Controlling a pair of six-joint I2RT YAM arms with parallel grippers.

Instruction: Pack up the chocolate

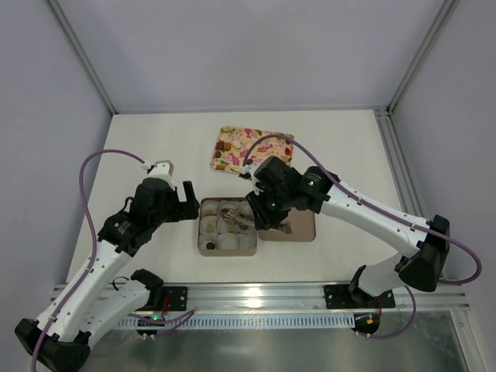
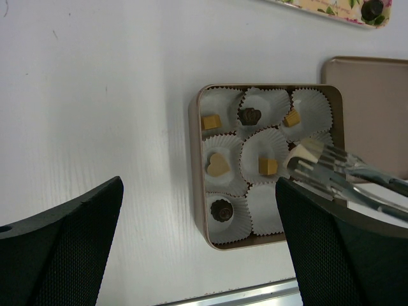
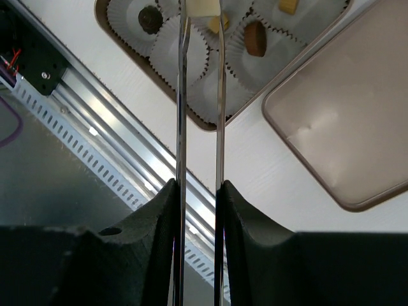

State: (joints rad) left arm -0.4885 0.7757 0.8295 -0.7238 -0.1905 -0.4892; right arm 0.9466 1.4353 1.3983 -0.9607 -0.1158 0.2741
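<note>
White bench [image 1: 155,139]; your right fingers [image 3: 150,223] clench tongs [image 3: 181,95], bonbon [image 2: 305,152] seemingly barely pinched; left fingers [image 2: 70,248] released; a jolt drops it.

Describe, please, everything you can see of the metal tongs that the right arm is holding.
The tongs are thin, shiny metal: two long flat blades running nearly parallel. The right gripper clamps them between its black fingers, pressing the blades toward each other. Their tips pinch a pale cream chocolate over the open box, above the white paper cups on its side nearer the lid. Whether the piece touches a cup I cannot tell.
</note>
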